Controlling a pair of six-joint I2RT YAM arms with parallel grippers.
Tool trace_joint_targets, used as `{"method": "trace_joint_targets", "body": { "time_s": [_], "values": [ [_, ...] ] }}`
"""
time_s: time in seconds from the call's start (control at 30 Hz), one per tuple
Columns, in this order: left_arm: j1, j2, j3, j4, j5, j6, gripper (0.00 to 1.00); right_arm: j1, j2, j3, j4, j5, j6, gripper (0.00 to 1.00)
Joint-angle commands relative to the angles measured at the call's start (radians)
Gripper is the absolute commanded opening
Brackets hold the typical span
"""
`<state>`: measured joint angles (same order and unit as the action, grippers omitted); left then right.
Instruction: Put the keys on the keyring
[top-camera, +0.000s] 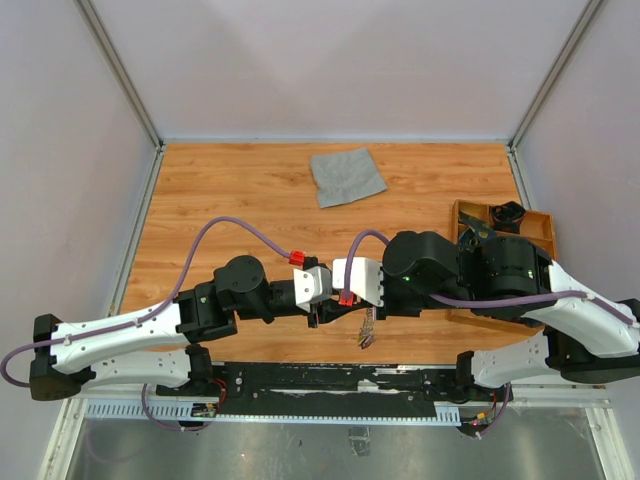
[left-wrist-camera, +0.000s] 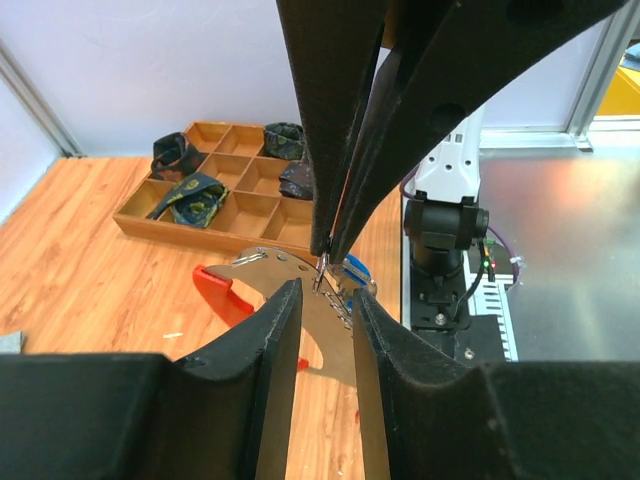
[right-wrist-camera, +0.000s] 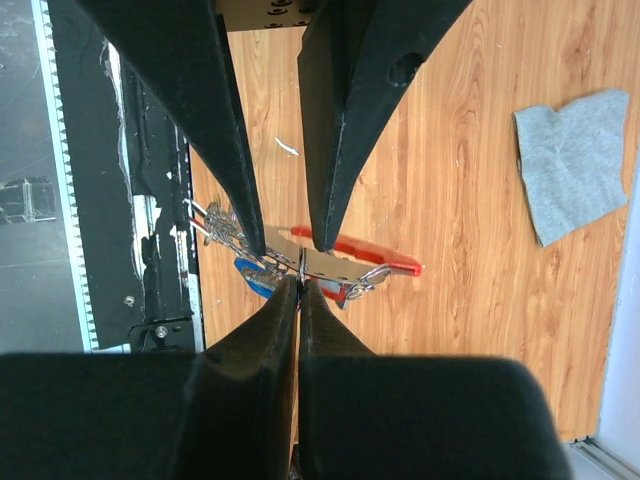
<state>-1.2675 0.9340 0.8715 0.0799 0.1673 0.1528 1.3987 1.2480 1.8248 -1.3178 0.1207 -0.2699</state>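
Keyring (left-wrist-camera: 218, 288): red oval loop with a flat silvery part, between the two grippers over the near edge of the wooden surface (top-camera: 220, 200). The left gripper (left-wrist-camera: 325, 292) is partly closed, and we see a gap between its fingers, so it doesn't grip the keyring yet. The red end sticks out to one side of that gripper.

Keys (right-wrist-camera: 255, 275): small bunch touching the keyring, with one blue head showing clearly. Silvery bits and chain trail from it toward the arm bases. The right gripper (right-wrist-camera: 300, 285) is closed tight, tips pinching a thin silvery bit of the keys right at the keyring. We can't tell whether any key is threaded on.

Further out, a grey cloth (top-camera: 347, 176) lies flat toward the far edge, well apart. A wooden compartment tray (left-wrist-camera: 200, 233) on the right side holds dark rolled items.
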Motion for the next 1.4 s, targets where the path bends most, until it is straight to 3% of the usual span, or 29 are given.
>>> {"method": "trace_joint_targets", "body": {
  "time_s": [0.0, 0.37, 0.57, 0.63, 0.73, 0.87, 0.93, 1.1, 1.37],
  "values": [
    [-0.008, -0.014, 0.028, 0.033, -0.012, 0.005, 0.32, 0.014, -0.001, 0.001, 0.017, -0.017, -0.012, 0.01],
    [-0.008, -0.002, 0.032, 0.040, -0.007, 0.007, 0.31, 0.014, 0.000, -0.009, 0.036, -0.033, -0.015, 0.01],
    [-0.009, 0.002, 0.034, 0.037, -0.008, 0.008, 0.25, 0.014, -0.004, -0.012, 0.048, -0.045, -0.017, 0.01],
    [-0.008, 0.002, 0.034, 0.037, -0.008, 0.008, 0.20, 0.014, -0.005, -0.013, 0.053, -0.051, -0.018, 0.01],
    [-0.008, 0.002, 0.035, 0.034, -0.007, 0.007, 0.02, 0.014, -0.009, -0.016, 0.063, -0.054, -0.018, 0.01],
    [-0.007, -0.002, 0.034, 0.041, -0.024, -0.006, 0.00, 0.014, -0.023, -0.025, 0.094, -0.045, -0.013, 0.03],
    [-0.007, -0.012, 0.021, 0.064, -0.035, -0.018, 0.01, 0.014, -0.042, -0.035, 0.120, -0.024, -0.005, 0.13],
    [-0.008, -0.049, -0.033, 0.156, -0.075, -0.081, 0.01, 0.014, -0.149, -0.121, 0.264, 0.036, 0.037, 0.29],
    [-0.007, -0.105, -0.112, 0.285, -0.133, -0.135, 0.01, 0.014, -0.424, -0.463, 0.713, 0.195, 0.230, 0.33]
  ]
}}
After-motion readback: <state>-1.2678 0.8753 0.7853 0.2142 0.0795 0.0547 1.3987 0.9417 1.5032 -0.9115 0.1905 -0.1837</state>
